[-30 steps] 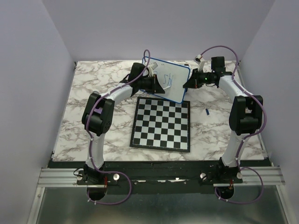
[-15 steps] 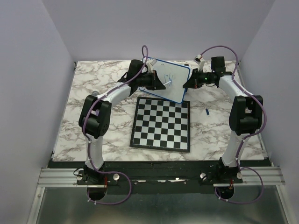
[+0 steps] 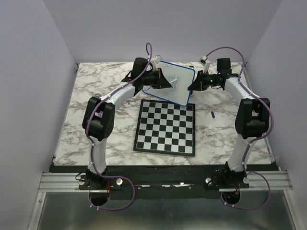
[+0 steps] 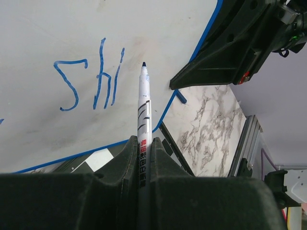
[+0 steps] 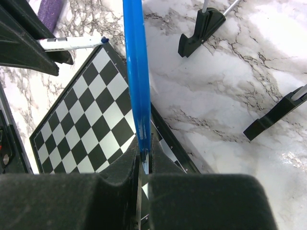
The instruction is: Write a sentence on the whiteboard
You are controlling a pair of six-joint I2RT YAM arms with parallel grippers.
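Beside the sentence [image 4: 100, 74] on the whiteboard [image 4: 57, 28] — marker [image 4: 143, 110] moved rightward.

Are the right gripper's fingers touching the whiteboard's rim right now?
Touching. The right wrist view shows the blue rim of the whiteboard running down into the right gripper, pinched between both fingers with no gap visible.

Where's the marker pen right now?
In the left wrist view, the marker is clamped in the left pincer, its tip aimed at the whiteboard just right of the blue letters "shi".
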